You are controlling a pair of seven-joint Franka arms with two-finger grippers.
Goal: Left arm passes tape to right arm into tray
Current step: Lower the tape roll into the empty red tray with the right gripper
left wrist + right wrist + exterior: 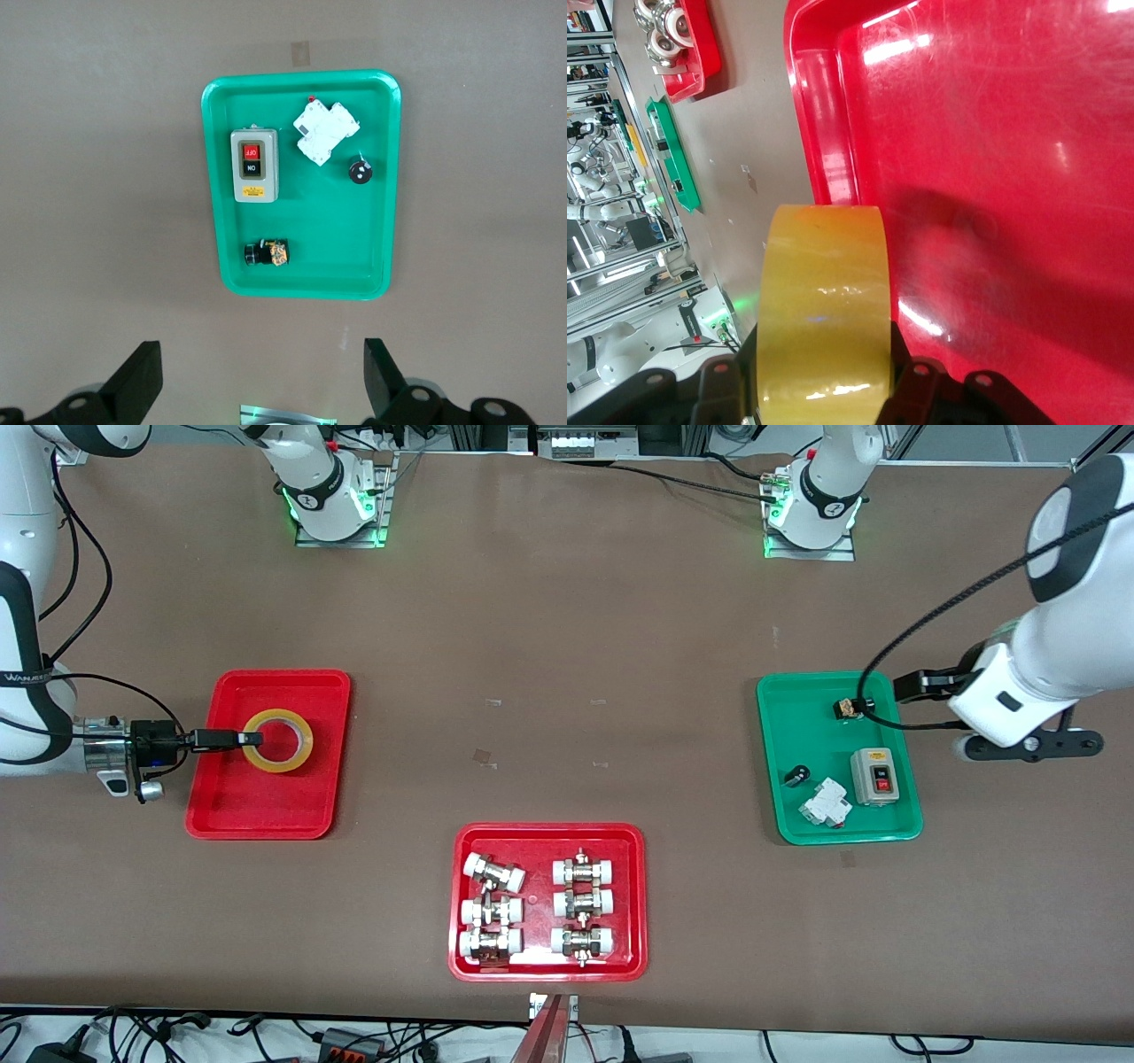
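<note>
The tape (297, 748), a yellow translucent roll, is over the plain red tray (257, 802) toward the right arm's end of the table. My right gripper (248, 738) is shut on the roll's wall, one finger on each flat side. In the right wrist view the tape (824, 283) stands between the fingers of the right gripper (824, 372), just above the tray's floor (992, 133). I cannot tell whether the roll touches the tray. My left gripper (952, 713) is open and empty, over the edge of the green tray; its spread fingers show in the left wrist view (261, 381).
A green tray (797, 717) holds a switch box (873, 776), a white breaker (826, 804) and small black parts; it also shows in the left wrist view (372, 221). A red tray of white-capped metal fittings (461, 957) lies near the front edge.
</note>
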